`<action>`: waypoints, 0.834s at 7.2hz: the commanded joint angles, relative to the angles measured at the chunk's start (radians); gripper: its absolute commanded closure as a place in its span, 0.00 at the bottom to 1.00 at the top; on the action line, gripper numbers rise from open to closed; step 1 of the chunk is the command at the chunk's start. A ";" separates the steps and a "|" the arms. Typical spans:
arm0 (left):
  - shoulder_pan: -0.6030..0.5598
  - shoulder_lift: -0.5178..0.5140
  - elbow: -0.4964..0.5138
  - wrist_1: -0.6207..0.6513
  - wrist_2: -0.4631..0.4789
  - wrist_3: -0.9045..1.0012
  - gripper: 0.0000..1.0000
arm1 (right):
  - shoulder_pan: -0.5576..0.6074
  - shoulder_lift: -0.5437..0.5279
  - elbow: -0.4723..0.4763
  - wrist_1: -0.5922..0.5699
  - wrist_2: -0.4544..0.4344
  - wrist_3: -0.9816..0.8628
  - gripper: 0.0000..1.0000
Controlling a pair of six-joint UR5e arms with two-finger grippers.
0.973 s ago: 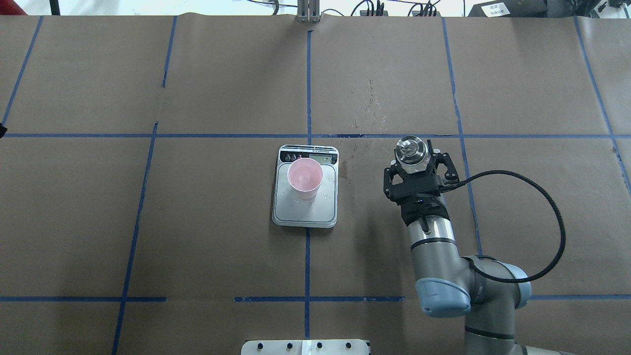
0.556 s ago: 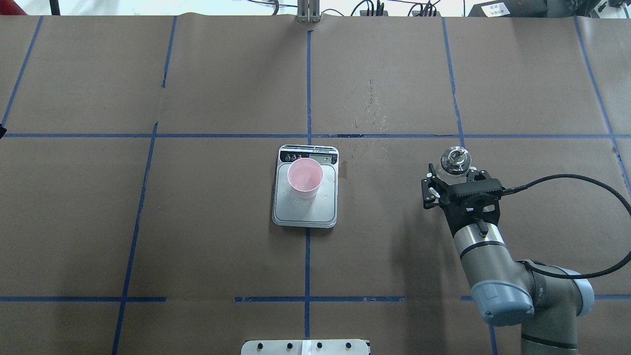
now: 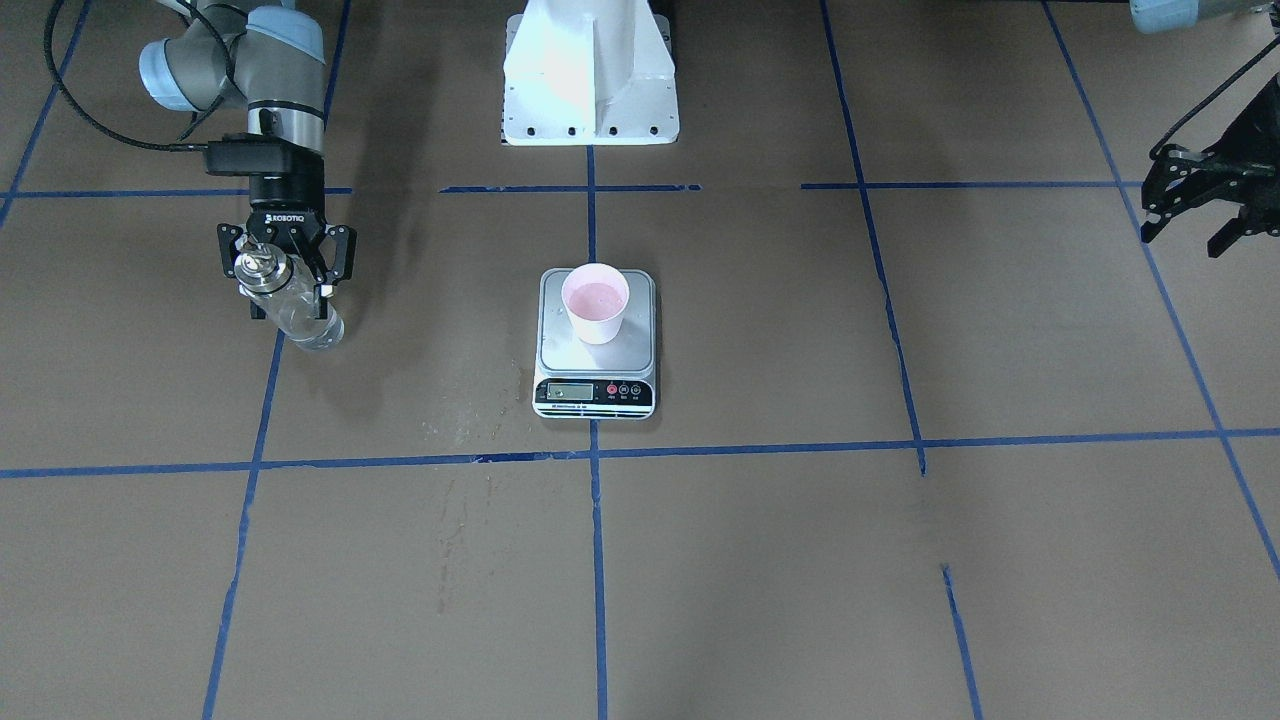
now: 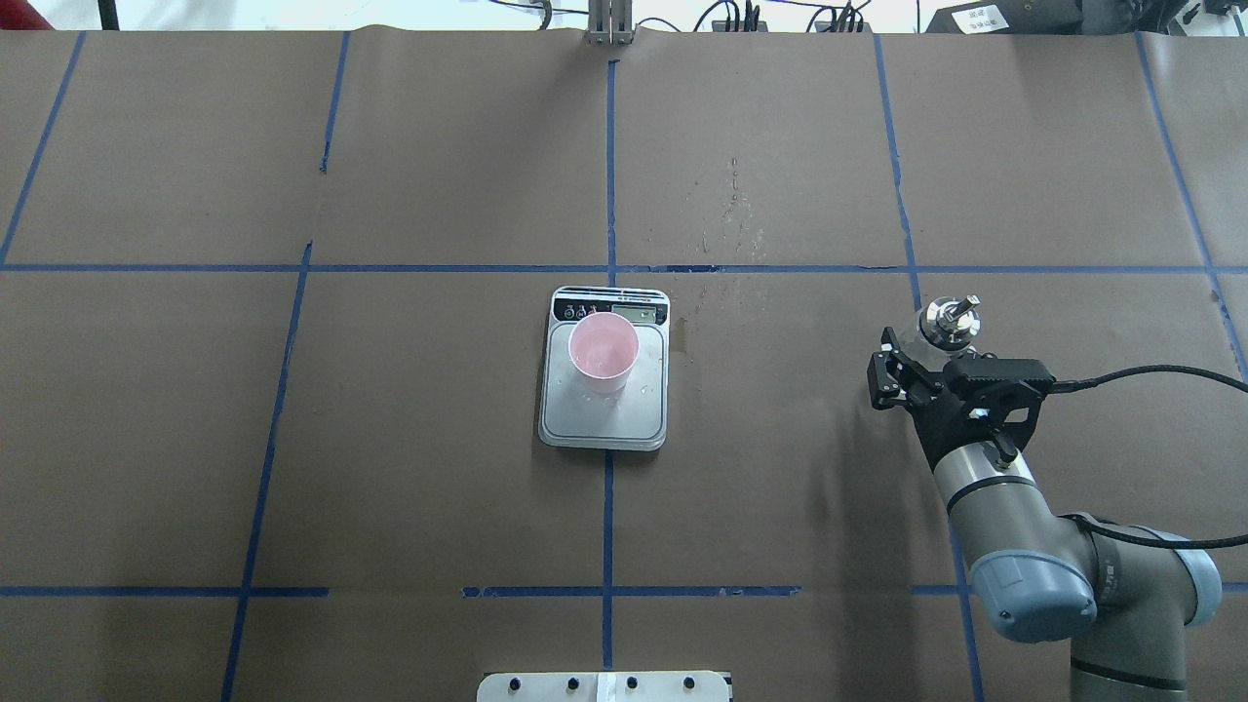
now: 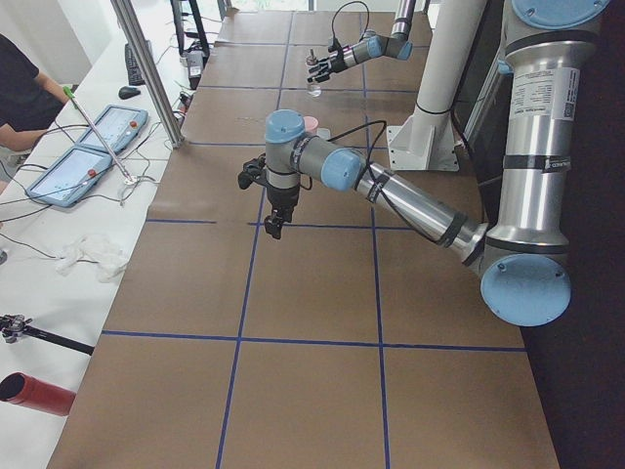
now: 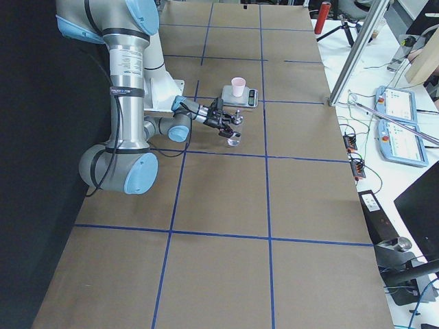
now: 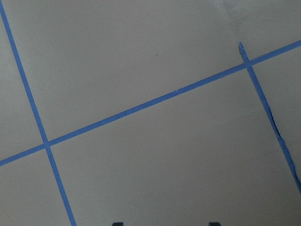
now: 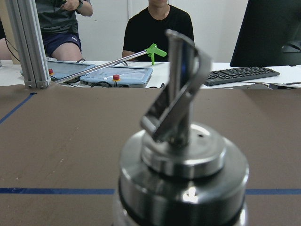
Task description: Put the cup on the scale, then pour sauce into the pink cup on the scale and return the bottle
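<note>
The pink cup [image 4: 604,351] stands upright on the silver scale [image 4: 604,421] at the table's middle, also seen from the front as cup [image 3: 596,300] on scale [image 3: 596,392]. My right gripper [image 4: 924,359] is shut on the clear glass bottle [image 4: 944,320], well to the scale's right. The bottle [image 3: 298,315] is upright, low over the paper; whether it touches I cannot tell. Its silver spout [image 8: 181,94] fills the right wrist view. The sauce is too clear to make out. My left gripper [image 3: 1186,228] hangs open and empty far off to the other side.
Wet specks and stains [image 4: 731,214] mark the brown paper beyond the scale. The white robot base [image 3: 590,80] is at the near edge. An aluminium post [image 6: 350,48], control tablets [image 6: 394,116] and seated people [image 8: 157,28] line the far side.
My right arm has carried the bottle to the right, away from the scale, and turned slightly. The cup and scale have not moved.
</note>
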 commanded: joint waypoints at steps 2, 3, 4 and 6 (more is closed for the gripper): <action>-0.005 -0.001 -0.003 0.000 -0.002 0.000 0.32 | 0.020 -0.007 -0.007 0.001 -0.003 0.011 1.00; -0.005 -0.001 -0.003 0.000 -0.002 0.000 0.31 | 0.020 0.005 -0.010 0.001 -0.003 0.011 1.00; -0.005 -0.002 -0.002 0.000 -0.002 -0.002 0.31 | 0.024 0.007 -0.020 0.001 -0.002 0.011 1.00; -0.005 -0.005 -0.003 0.002 -0.003 -0.002 0.30 | 0.024 0.007 -0.035 0.001 -0.002 0.011 1.00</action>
